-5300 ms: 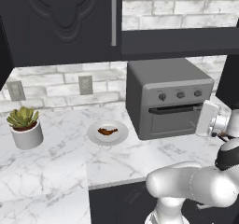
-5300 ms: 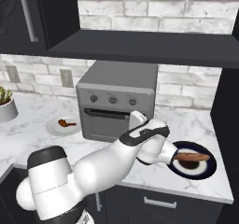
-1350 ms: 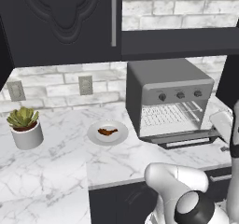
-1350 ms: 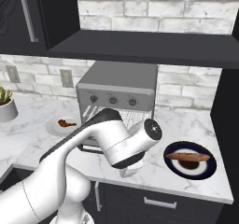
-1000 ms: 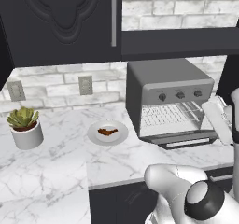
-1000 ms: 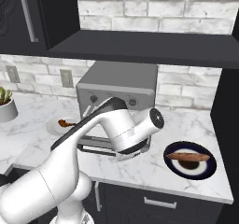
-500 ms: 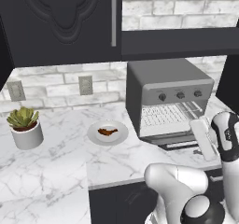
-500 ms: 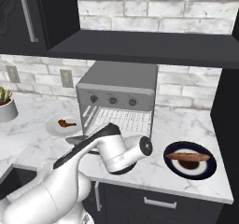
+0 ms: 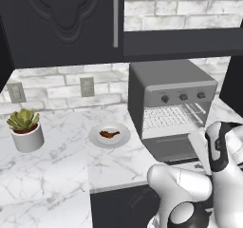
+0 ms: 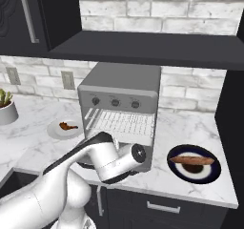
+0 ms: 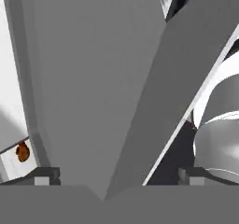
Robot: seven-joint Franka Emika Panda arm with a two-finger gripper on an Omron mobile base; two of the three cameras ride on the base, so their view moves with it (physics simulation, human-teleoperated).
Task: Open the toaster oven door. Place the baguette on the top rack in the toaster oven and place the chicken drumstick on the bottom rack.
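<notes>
Risk comes first from the arm itself, which is folded low against the cabinet front just below the toaster oven door (image 9: 173, 147); a wide swing upward towards either plate could, I judge, clip the lowered panel or knock the toaster oven (image 9: 168, 99) back on the marble counter (image 9: 57, 163); the gripper (image 11: 116, 174) sits pressed close to grey surfaces, so a careless withdrawal might drag along the door; its fingers stand spread as wide as they go and hold nothing; a second hazard is mixing the two foods, since each must go to its own rack.

Toaster oven: boxy matte grey, with three dark knobs on a lighter strip; it stands at the back of the counter against the brick wall; its door is dropped down flat towards the counter edge, baring the wire rack (image 10: 121, 121) inside; baguette (image 10: 192, 160): long reddish-brown stick, lying on a dark blue plate (image 10: 177, 170) to the right of the oven, near the counter's front; chicken drumstick (image 9: 109, 134): small dark brown-orange piece, resting on a white plate (image 9: 97, 139) to the oven's left, with a potted succulent (image 9: 24, 129) farther left again.
</notes>
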